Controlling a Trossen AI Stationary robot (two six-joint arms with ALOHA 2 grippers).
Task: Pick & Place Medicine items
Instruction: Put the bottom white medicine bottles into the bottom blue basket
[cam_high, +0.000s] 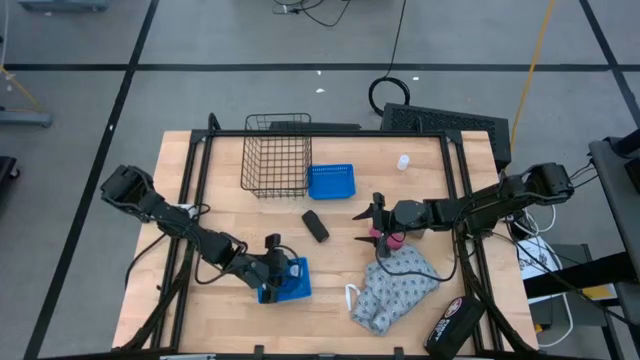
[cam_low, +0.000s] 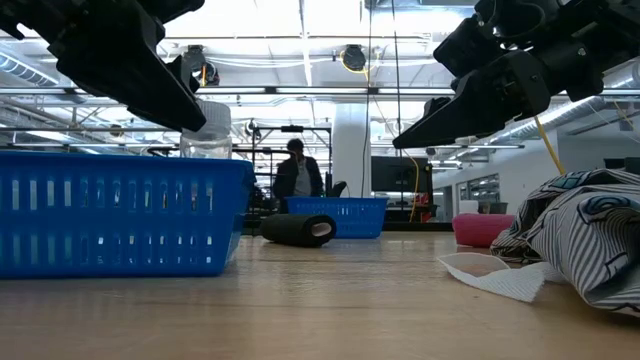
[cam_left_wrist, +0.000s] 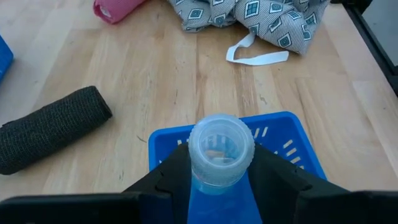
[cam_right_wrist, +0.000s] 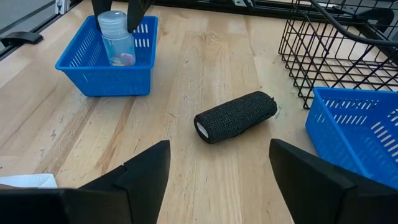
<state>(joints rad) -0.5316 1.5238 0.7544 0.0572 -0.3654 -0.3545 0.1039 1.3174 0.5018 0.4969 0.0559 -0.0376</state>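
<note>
Left pincer (cam_left_wrist: 214, 177) gripping bottle (cam_left_wrist: 220, 152) over near blue tray (cam_left_wrist: 292, 134); right pincer (cam_right_wrist: 217, 165) hovering wide, empty; another bottle (cam_high: 403, 162) waiting on desk (cam_high: 340, 300).

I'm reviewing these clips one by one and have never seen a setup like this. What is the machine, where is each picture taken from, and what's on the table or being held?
Two dark robot arms work at a wooden table. One picture looks straight down, one looks level across the tabletop, and one comes from each arm's wrist.

The left gripper is shut on a small clear plastic bottle with a whitish cap, holding it over the near blue plastic tray. The right gripper is open above a pink block.

Also on the table are a black fabric roll, a patterned grey cloth, a black wire basket, a second blue tray and another small white bottle.
</note>
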